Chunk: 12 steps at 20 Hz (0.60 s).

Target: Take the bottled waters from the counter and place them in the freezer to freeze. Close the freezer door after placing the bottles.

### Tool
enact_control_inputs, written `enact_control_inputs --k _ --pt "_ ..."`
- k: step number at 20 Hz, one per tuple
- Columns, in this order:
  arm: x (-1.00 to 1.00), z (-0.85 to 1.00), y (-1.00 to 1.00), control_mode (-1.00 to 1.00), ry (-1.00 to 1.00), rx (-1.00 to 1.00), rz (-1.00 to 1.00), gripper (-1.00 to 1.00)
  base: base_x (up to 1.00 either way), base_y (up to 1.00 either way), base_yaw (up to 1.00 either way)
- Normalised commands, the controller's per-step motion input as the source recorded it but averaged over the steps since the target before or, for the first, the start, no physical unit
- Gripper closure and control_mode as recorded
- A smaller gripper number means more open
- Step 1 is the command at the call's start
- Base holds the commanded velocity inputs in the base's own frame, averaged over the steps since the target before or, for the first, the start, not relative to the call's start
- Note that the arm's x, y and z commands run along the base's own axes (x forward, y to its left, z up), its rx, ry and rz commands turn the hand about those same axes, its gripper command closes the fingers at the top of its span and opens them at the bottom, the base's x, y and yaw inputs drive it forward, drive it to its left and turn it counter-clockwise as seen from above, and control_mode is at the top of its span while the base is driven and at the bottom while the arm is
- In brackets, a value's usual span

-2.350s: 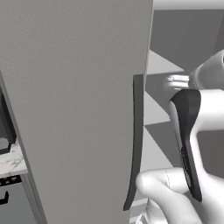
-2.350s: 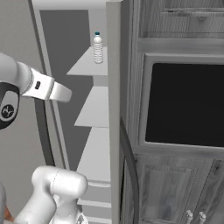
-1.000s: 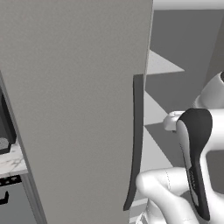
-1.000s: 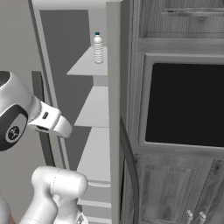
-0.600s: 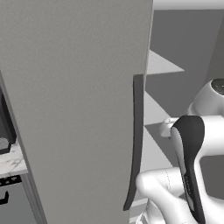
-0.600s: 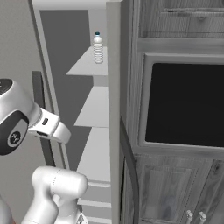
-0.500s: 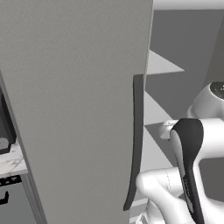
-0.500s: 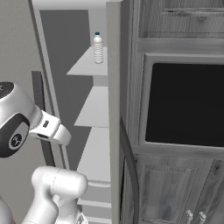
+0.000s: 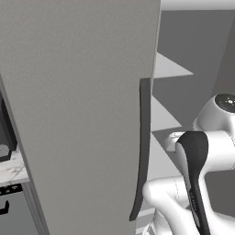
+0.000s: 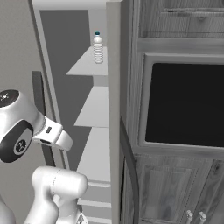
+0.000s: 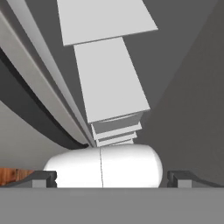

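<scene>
One bottled water (image 10: 98, 47) stands upright on the top shelf (image 10: 87, 65) of the freezer (image 10: 94, 131), near the shelf's back, its light-blue cap on. I see the freezer door (image 9: 78, 114) swung open, its dark bar handle (image 9: 142, 147) facing me in the left base view. My gripper (image 11: 111, 177) has its jaws spread wide and empty, looking along the stacked white-grey shelves.

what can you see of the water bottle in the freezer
The water bottle is small, clear ribbed plastic with a light-blue cap. It stands upright near the back of the top freezer shelf, its base resting on the white-grey shelf surface. Nothing else touches it. Whether it holds water cannot be told.
</scene>
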Motion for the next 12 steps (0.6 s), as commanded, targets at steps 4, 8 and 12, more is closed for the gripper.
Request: enact_control_inputs --k 4,8,12 --pt "0.00 0.00 0.00 -1.00 0.00 0.00 0.00 -1.00 0.00 0.00 0.00" --pt "0.00 0.00 0.00 -1.00 0.00 0.00 0.00 -1.00 0.00 0.00 0.00" --pt "0.00 0.00 0.00 -1.00 0.00 0.00 0.00 -1.00 0.00 0.00 0.00"
